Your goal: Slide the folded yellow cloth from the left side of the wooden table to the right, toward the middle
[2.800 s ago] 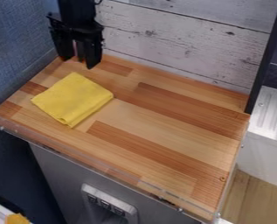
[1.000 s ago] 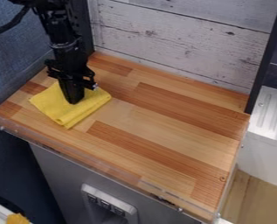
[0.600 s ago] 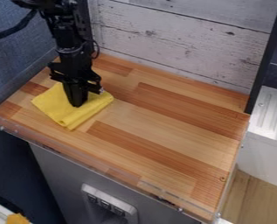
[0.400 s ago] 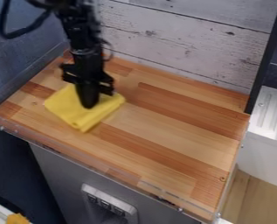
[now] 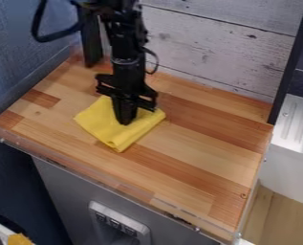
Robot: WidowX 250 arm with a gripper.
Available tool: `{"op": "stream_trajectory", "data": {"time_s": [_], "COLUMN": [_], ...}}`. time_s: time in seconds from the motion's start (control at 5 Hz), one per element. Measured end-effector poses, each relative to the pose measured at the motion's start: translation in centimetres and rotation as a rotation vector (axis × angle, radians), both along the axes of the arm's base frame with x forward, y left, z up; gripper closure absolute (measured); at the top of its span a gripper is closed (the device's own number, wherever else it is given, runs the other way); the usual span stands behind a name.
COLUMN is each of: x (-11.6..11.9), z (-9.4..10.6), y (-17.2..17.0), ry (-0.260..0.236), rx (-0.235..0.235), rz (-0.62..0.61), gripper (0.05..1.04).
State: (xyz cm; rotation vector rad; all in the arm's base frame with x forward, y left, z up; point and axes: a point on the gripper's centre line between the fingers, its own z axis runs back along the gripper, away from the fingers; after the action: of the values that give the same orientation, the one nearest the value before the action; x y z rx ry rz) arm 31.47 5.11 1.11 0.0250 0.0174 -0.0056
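Observation:
The black gripper (image 5: 124,121) hangs down from the top of the view with its fingers together, tips resting on top of the yellow cloth (image 5: 109,125). Folded into a rough square, the cloth lies flat on the wooden counter (image 5: 198,143), left of its middle. Cloth shows on both sides of the fingers, and its folded layers show at the near corner. The spot right under the fingertips is hidden.
A whitewashed plank wall (image 5: 211,52) backs the counter, and a blue wall (image 5: 19,62) bounds the left. A clear raised strip (image 5: 83,174) runs along the front edge. Beyond the dark post (image 5: 291,62) at right is a white ridged surface (image 5: 297,124).
From above the counter's back left, the gripper has come down onto the cloth and its fingers have come together. Gripper and cloth have since slid together to the right and slightly nearer.

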Motion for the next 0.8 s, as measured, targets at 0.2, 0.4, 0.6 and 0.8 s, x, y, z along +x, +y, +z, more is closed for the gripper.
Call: {"op": "stream_trajectory", "data": {"time_s": [0.2,0.4,0.6,0.8], "x": [0.3,0.4,1.1,1.2], "z": [0.1,0.3,1.0,1.1], "y": [-1.7,-3.0,-4.0,-4.5], "ry": [-0.004,0.006,-0.003,-0.004], "rx": [0.0,-0.012,-0.018,-0.024], "rz": [-0.005,-0.003,0.003,0.003], "gripper": [1.02,1.02,1.02,1.02]}}
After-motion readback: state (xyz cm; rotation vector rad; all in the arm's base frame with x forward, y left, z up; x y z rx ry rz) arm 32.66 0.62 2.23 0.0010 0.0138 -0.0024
